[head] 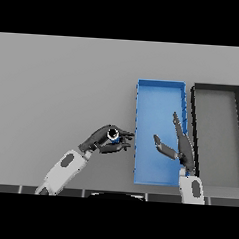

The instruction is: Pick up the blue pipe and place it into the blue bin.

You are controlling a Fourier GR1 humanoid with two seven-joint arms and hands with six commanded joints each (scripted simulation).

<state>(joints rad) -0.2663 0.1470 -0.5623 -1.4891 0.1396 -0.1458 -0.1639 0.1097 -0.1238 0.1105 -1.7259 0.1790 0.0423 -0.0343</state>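
Gripping blue pipe (114,136), left hand (104,139).

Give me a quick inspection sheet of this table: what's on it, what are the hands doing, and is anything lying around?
Surface: grey table, flat.
Job's things: blue pipe pinched in the left hand, left of the blue bin; nothing seen inside the bin.
Clutter: black bin right of the blue one.
Hands: left curled round the pipe; right hand open, fingers straight, over the blue bin.
Cables: nothing seen.
Surroundings: nothing seen.
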